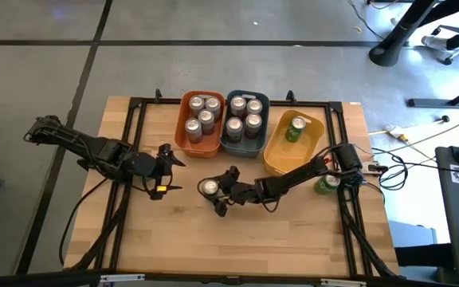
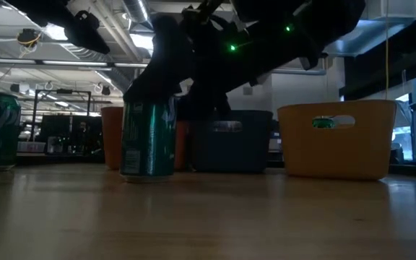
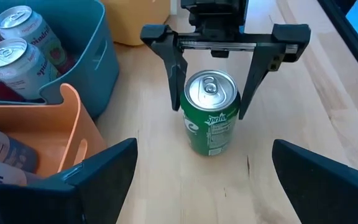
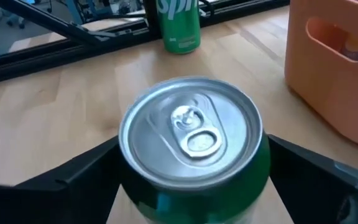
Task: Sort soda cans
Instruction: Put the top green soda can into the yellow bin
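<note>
A green can [image 3: 211, 112] is seen upright on the counter [image 1: 293, 231] between the right gripper's [image 3: 211, 102] spread fingers [image 3: 174, 74], untouched; the left gripper [image 1: 164, 170] is held agape nearby.

Wood table [image 1: 293, 239] w/ 3 bins [image 1: 201, 121], 2 cans [image 1: 208, 188]

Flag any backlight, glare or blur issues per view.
Low view: bright ceiling lights and windows backlight the scene, leaving the arms silhouetted and the upright green aluminium soda can dim. Right wrist view: that can's silver top fills the foreground, slightly soft. Left wrist view: evenly lit, label readable. High view: even light, soft shadows on the pale wooden table.
</note>
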`<state>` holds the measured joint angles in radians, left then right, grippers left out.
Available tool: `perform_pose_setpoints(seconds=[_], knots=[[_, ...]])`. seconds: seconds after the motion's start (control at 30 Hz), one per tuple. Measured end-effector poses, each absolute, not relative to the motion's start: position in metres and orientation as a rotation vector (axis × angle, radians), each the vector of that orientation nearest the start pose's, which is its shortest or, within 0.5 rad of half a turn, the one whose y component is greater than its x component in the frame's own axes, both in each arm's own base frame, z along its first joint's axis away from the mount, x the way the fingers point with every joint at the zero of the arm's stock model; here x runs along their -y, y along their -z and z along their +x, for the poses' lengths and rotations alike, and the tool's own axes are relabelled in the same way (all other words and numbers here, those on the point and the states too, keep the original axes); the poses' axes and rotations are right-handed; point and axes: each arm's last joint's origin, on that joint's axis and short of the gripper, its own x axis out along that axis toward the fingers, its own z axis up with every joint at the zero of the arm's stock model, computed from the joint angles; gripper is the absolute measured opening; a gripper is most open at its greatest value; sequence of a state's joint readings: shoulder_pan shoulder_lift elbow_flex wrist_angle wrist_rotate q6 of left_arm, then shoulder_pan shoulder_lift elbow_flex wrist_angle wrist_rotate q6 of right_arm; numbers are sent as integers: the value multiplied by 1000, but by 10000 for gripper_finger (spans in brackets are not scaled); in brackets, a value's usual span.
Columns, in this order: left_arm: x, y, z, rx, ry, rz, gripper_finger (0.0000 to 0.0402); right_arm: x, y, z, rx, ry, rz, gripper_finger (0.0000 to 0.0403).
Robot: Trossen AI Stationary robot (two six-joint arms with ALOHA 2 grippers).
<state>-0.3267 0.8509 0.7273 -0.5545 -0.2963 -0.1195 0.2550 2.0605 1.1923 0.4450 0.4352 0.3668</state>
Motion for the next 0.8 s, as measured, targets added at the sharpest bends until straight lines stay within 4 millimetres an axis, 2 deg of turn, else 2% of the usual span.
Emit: perform_pose_setpoints(seconds=[0.2,0.33,0.53,0.8], knots=[[47,-273,166,-623,-2,104,361,-97,-151,424,-340,262,197,296],[47,-273,166,-629,-3,104,361,-95,-157,422,-325,310,163,289],[47,-273,166,-627,-6,94,361,-91,-201,410,-277,347,141,289],[47,-273,166,-627,-10,83,361,-74,-252,362,-419,584,70,289]])
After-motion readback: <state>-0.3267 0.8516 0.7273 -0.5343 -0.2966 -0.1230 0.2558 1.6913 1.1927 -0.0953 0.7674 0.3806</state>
